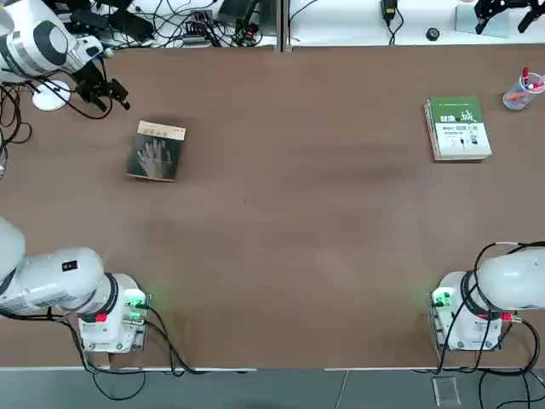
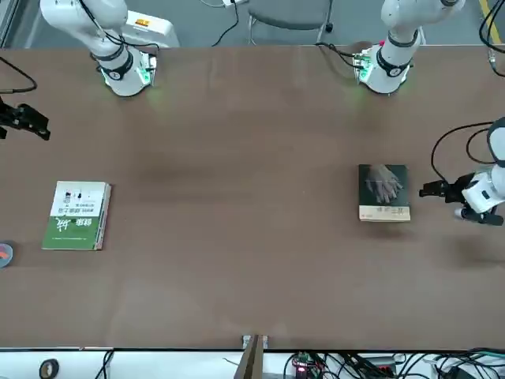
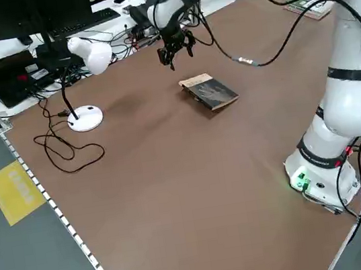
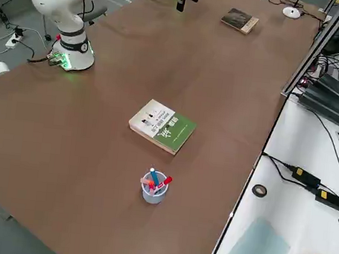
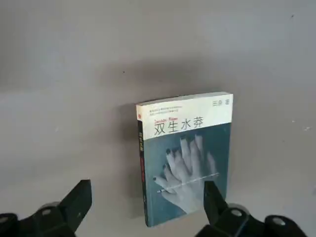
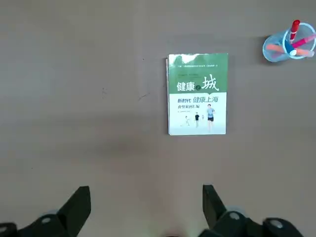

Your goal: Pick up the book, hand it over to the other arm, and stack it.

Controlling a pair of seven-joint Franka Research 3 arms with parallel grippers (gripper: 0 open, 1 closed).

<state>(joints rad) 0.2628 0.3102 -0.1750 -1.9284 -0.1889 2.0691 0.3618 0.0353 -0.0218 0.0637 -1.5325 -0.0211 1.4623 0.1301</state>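
Dark paperback lies flat beside the left gripper's spread fingers

The book [image 5: 185,163] rests cover up on the worktop [image 1: 281,213], below the left gripper [image 1: 119,95] and untouched by its fingers, which stand wide with nothing between them. It looks thin and light, probably bendy in the pages and a little firmer along the dark spine [image 5: 142,173]. The cover seems smooth enough to slide if nudged off-centre. A hold across the two long sides, near the middle, should keep the leaves together; pinching only the cover's edge could let it flap open or crease. For the handover, part of the book ought to stick out past the fingers for the second pair to take. The right gripper [image 6: 146,188] also waits spread and empty, the green-and-white book [image 6: 197,94] lying beyond its fingers, a likely base for the stack.
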